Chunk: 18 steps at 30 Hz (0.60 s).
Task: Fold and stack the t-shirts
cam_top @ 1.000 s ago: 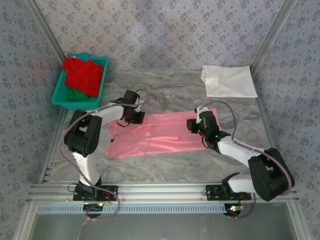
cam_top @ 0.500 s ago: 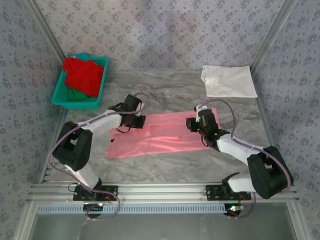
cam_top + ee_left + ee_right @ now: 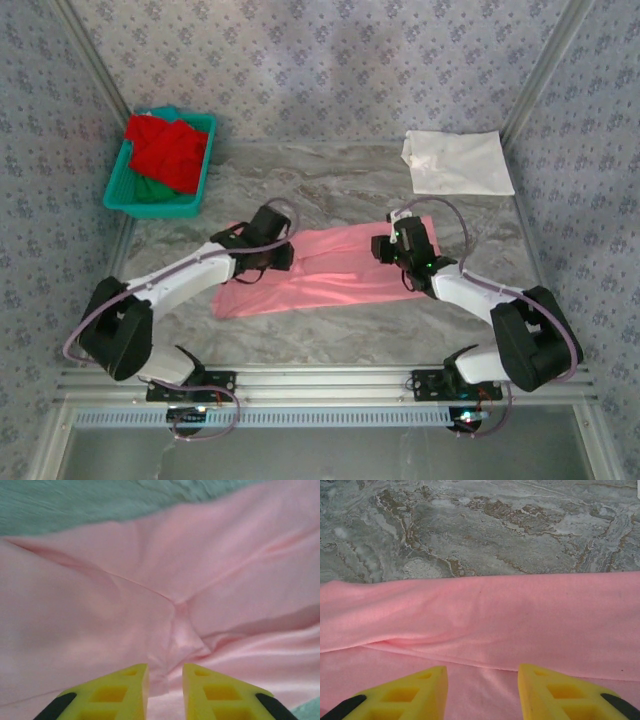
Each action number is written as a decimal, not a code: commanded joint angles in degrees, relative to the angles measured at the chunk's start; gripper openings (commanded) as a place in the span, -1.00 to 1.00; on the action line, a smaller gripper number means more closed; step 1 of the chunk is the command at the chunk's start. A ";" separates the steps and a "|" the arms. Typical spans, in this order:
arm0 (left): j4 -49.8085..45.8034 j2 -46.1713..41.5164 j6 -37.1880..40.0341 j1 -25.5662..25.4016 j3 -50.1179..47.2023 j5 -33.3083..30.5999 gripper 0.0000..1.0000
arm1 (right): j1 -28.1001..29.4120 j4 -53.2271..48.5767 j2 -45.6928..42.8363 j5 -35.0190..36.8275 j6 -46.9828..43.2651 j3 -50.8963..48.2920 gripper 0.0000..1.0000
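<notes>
Altogether: 1 pink t-shirt (image 3: 330,275), 1 white t-shirt (image 3: 458,162), 1 teal basket (image 3: 113,190) with a red t-shirt and other cloth in it.

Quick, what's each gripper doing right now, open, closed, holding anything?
Left gripper: jaws slightly open over the pink t-shirt, holding nothing.
Right gripper: jaws open over the same shirt, holding nothing.

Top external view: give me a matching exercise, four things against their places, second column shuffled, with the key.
1 pink t-shirt
2 white t-shirt
3 red t-shirt
4 teal basket

A far left of the table
B inside the basket
C lying flat, far right corner
D spread out mid-table

Pairs: 1-D, 2-C, 3-B, 4-A
</notes>
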 commanded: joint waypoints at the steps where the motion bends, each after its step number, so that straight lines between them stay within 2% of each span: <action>1: -3.18 1.12 -0.86 5.57 1.14 -1.83 -0.50 | -0.31 -1.29 0.38 -0.61 0.19 1.77 -0.13; 5: -2.42 2.96 -0.34 10.16 -0.20 -0.75 -0.47 | -0.32 -1.84 -0.01 -0.26 -0.21 1.87 -0.12; 9: -0.05 3.26 -1.70 11.74 -2.80 -1.09 -0.36 | -1.07 -0.73 -0.13 -0.76 0.01 1.34 -0.10; 13: 4.29 2.80 -2.13 15.67 -5.50 -0.02 -0.36 | -4.40 -0.33 1.19 -5.71 1.81 2.11 -0.16; 16: 7.95 4.04 -1.28 18.73 -4.32 2.40 -0.40 | -10.50 -3.74 4.98 -15.31 5.39 6.10 -0.23; 18: 8.80 5.63 -0.14 19.90 -2.09 2.20 -0.45 | -13.19 -9.21 8.88 -17.25 6.23 10.65 -0.25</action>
